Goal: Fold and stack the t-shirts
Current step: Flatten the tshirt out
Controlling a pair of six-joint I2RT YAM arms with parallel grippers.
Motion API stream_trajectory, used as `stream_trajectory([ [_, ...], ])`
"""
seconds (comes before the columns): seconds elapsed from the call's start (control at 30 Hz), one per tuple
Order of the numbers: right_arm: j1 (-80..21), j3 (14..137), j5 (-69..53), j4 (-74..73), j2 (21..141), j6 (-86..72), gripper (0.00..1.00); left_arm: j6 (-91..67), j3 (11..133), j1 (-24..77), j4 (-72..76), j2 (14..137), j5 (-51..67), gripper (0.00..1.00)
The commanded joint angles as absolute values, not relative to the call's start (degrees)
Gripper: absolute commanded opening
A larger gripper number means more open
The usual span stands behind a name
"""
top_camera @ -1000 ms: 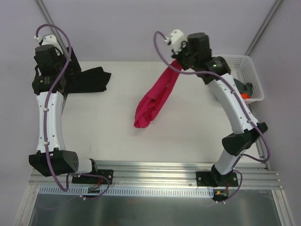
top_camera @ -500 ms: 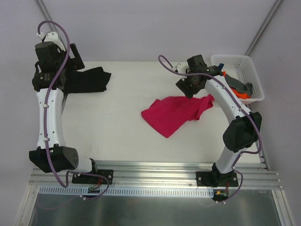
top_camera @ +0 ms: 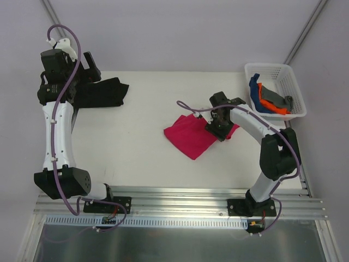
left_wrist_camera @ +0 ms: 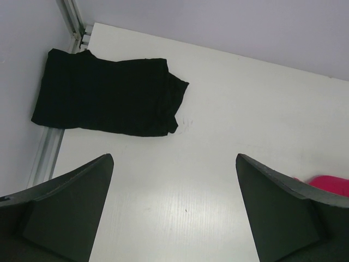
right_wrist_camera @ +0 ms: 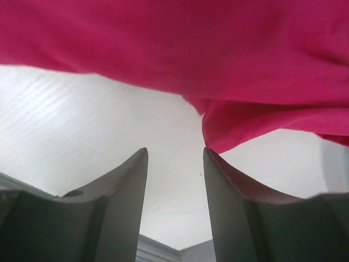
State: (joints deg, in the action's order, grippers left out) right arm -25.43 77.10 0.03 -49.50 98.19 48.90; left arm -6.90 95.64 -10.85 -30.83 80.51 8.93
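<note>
The crimson-pink t-shirt [top_camera: 190,136] lies crumpled on the table right of centre; in the right wrist view this shirt [right_wrist_camera: 180,49] fills the top. My right gripper [top_camera: 216,127] is low at its right edge, and this gripper [right_wrist_camera: 175,152] is open with only bare table between the fingers. A fold of the cloth touches the right fingertip [right_wrist_camera: 218,164]. A folded black t-shirt [top_camera: 102,93] rests at the far left corner, also seen as a black t-shirt [left_wrist_camera: 106,98] from the left wrist. My left gripper [top_camera: 91,68] hovers above it, and this gripper [left_wrist_camera: 173,158] is open and empty.
A white lattice basket [top_camera: 272,66] at the far right corner holds blue [top_camera: 255,90], orange [top_camera: 268,102] and grey [top_camera: 277,100] cloth. The table's left edge and rail [left_wrist_camera: 52,147] run beside the black shirt. The crimson-pink shirt's corner [left_wrist_camera: 327,184] shows at the left wrist view's right.
The crimson-pink shirt hung from my raised right gripper, then dropped flat onto the table. The right gripper opened and came down to the shirt's right edge. The left arm barely moved.
</note>
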Motion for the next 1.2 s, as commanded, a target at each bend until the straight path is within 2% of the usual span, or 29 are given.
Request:
stream_trajectory([
  [0.0, -24.61, 74.36, 3.51, -46.41, 94.39, 53.44, 0.49, -7.38, 97.21, -11.87, -30.24, 80.68, 10.72, 0.96],
  [0.57, -22.76, 77.52, 9.32, -44.03, 100.54, 54.67, 0.46, -7.47, 96.86, -12.39, -30.32, 80.51, 10.64, 0.98],
  [1.17, -22.41, 73.83, 10.28, -45.35, 97.38, 54.93, 0.46, -8.26, 97.12, -12.66, -30.15, 81.47, 10.63, 0.98],
])
